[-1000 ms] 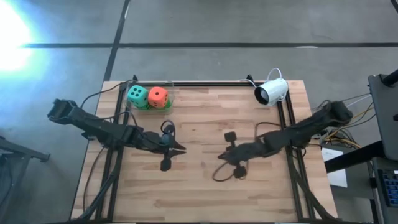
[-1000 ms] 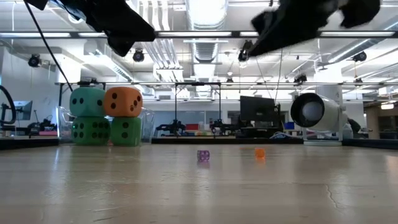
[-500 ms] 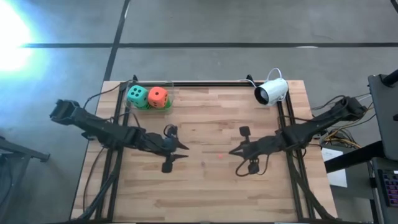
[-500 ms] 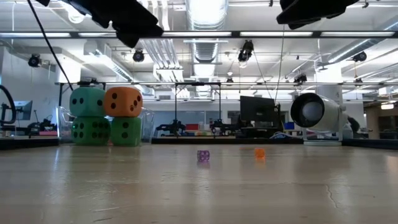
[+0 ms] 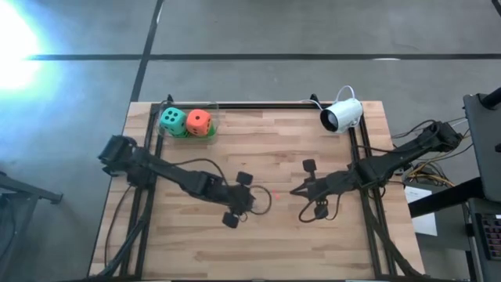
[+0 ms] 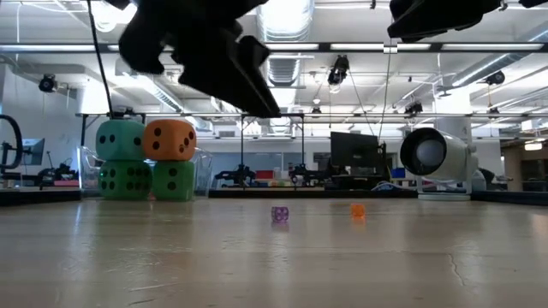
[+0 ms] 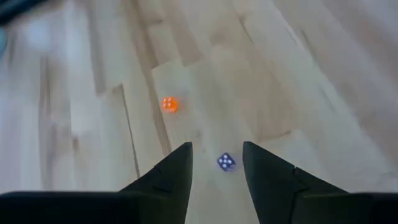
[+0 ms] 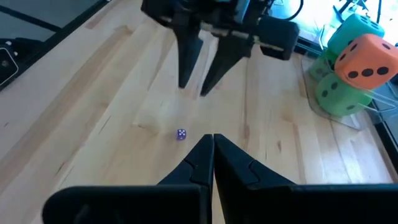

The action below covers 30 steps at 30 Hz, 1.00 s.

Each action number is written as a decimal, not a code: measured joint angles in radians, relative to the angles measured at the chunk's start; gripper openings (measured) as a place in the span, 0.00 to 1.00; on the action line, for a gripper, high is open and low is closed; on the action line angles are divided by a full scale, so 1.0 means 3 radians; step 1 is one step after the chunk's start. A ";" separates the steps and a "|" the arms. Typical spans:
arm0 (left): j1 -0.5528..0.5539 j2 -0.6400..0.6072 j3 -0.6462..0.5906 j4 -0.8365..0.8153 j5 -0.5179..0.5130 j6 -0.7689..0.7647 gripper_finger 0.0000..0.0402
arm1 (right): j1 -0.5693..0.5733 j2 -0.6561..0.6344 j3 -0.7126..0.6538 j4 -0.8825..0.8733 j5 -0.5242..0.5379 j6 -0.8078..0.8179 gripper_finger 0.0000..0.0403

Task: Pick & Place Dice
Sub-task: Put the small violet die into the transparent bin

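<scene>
Left gripper (image 7: 216, 163) jaws spread above small purple die (image 7: 226, 162) at frame centre; right gripper (image 8: 213, 144) jaws pressed together.

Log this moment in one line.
left pincer: open, above small purple die | right pincer: shut, waiting at right | big dice: stacked, back-left corner

Bright overhead strip lights; floor glare upper left; left wrist view blurred.

Grey concrete floor (image 5: 258, 31); bright ceiling strip lights (image 6: 282, 17) overhead.
</scene>
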 joint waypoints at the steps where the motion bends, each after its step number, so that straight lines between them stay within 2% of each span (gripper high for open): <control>1: 0.0000 0.0079 0.0068 -0.0030 0.0000 0.0197 0.35 | 0.0000 0.0000 -0.0002 0.0000 -0.0001 -0.0011 0.02; 7: 0.0075 0.0353 0.0288 -0.0249 0.0118 0.0953 0.33 | 0.0000 0.0000 -0.0006 -0.0001 -0.0003 -0.0033 0.02; 13: 0.0221 0.0426 0.0271 -0.0155 0.0822 0.1369 0.32 | 0.0000 -0.0001 -0.0006 0.0000 -0.0006 -0.0041 0.02; 19: 0.0271 0.0552 0.0274 -0.0028 0.0853 0.1769 0.32 | 0.0000 -0.0001 -0.0008 0.0003 -0.0011 -0.0074 0.02; 24: 0.0342 0.0676 0.0277 0.0023 0.0865 0.1801 0.32 | 0.0000 -0.0001 -0.0008 0.0006 -0.0011 -0.0091 0.02; 30: 0.0441 0.0716 0.0276 0.0033 0.1035 0.1854 0.32 | 0.0000 -0.0001 -0.0008 0.0008 -0.0012 -0.0099 0.02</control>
